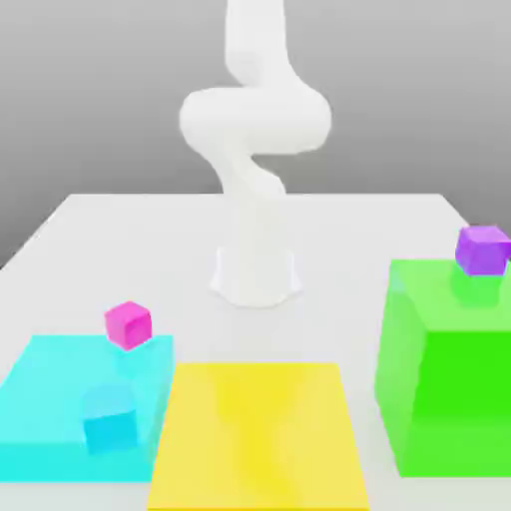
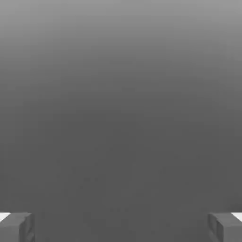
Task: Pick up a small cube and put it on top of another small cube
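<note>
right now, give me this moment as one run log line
gripper: open, holding nothing | magenta cube: on cyan slab | violet cube: on green block | stacking: not started

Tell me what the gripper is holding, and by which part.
Nothing. The gripper is open, with only bare grey between its fingers.

no text, labels, brands, numbers or signs can be read on anything here.

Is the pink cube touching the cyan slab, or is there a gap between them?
Touching. In the exterior view the pink cube sits on the far edge of the cyan slab, its underside meeting the slab's top with no gap visible.
</note>
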### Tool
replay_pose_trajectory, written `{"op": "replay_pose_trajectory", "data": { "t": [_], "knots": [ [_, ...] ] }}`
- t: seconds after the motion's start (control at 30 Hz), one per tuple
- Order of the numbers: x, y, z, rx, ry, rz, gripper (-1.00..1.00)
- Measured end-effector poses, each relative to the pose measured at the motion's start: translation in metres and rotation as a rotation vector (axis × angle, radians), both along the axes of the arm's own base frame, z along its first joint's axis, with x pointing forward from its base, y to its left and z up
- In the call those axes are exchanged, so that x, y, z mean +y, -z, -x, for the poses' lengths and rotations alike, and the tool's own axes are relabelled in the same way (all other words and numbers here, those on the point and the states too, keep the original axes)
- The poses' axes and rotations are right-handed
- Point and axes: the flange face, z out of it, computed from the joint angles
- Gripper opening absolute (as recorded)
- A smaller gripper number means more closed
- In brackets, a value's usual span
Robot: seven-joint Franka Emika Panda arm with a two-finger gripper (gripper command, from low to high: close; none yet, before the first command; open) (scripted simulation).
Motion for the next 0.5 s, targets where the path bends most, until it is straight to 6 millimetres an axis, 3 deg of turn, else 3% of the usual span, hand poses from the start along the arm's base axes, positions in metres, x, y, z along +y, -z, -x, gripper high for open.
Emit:
{"op": "replay_pose_trajectory", "data": {
  "t": [0.13, 0.23, 0.37, 0.5],
  "knots": [
    [0.078, 0.065, -0.027, 0.045, -0.054, 0.044, 0.00],
    [0.142, 0.118, -0.028, 0.070, -0.125, 0.075, 0.00],
    [0.224, 0.191, -0.004, 0.101, -0.248, 0.102, 0.00],
    [0.294, 0.265, 0.050, 0.145, -0.399, 0.111, 0.00]
  ]
}}
